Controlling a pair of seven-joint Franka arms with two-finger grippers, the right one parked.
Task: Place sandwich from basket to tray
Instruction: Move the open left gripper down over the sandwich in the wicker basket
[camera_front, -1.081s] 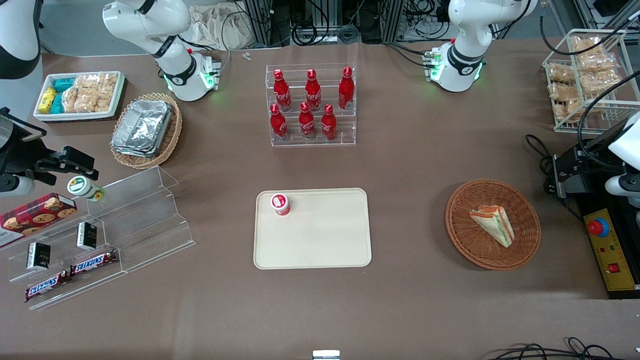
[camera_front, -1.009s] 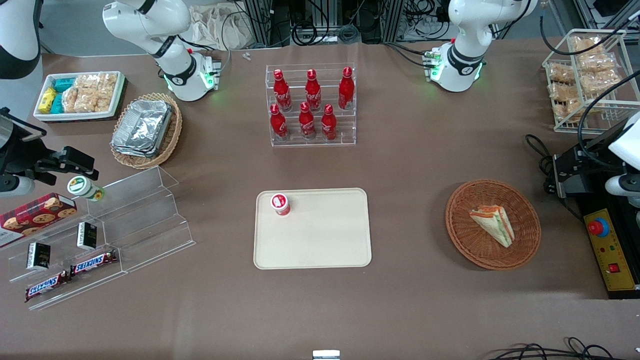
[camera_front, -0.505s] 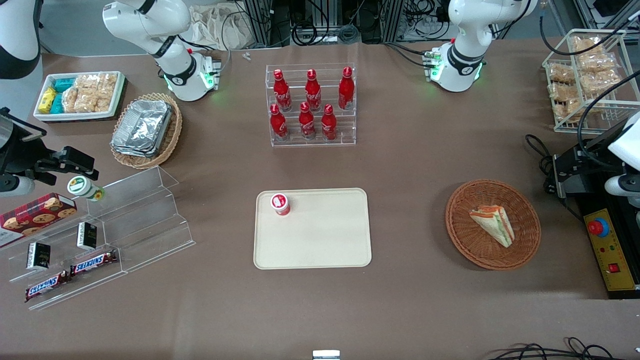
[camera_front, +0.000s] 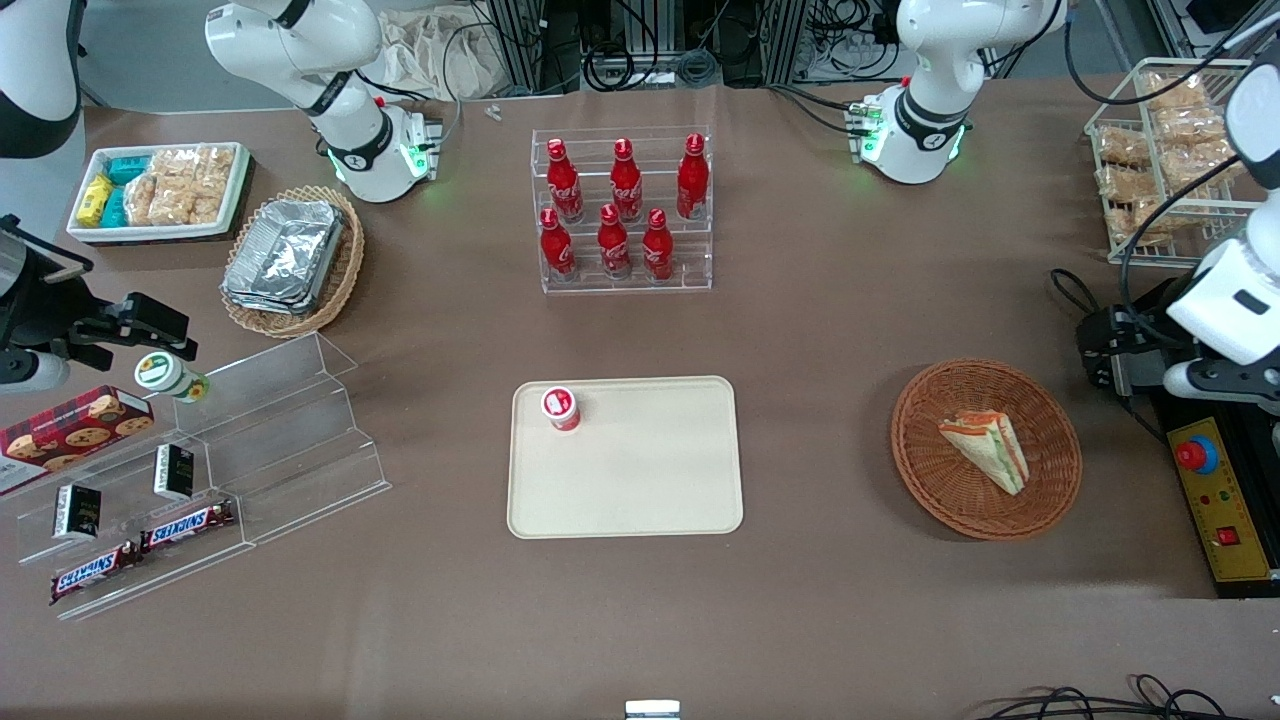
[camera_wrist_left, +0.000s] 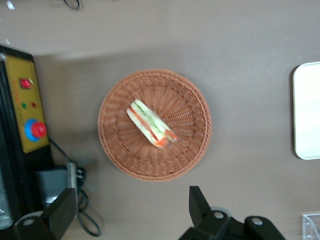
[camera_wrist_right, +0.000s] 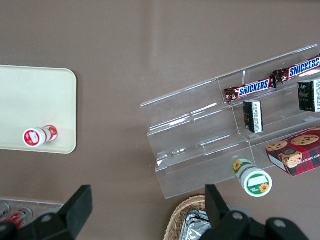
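The sandwich (camera_front: 985, 448), a wrapped wedge with green and orange layers, lies in the round reddish-brown wicker basket (camera_front: 920, 480). In the left wrist view the sandwich (camera_wrist_left: 151, 125) lies in the middle of the basket (camera_wrist_left: 115, 150). My gripper (camera_front: 1110, 355) hovers beside the basket toward the working arm's end of the table, a little farther from the front camera. Its gripper (camera_wrist_left: 132, 207) is open, with nothing between the fingers (camera_wrist_left: 200, 200). The cream tray (camera_front: 650, 480) lies mid-table, and an edge of the tray (camera_wrist_left: 307, 110) shows in the left wrist view.
A small red-capped bottle (camera_front: 561, 408) stands on a corner of the tray. A yellow control box with a red button (camera_front: 1215, 500) and cables lie beside the basket. A rack of red bottles (camera_front: 625, 210) and a wire rack of snacks (camera_front: 1170, 150) stand farther back.
The working arm has shifted: its upper link has swung and the gripper has moved slightly toward the basket. The sandwich, basket and tray have not moved.
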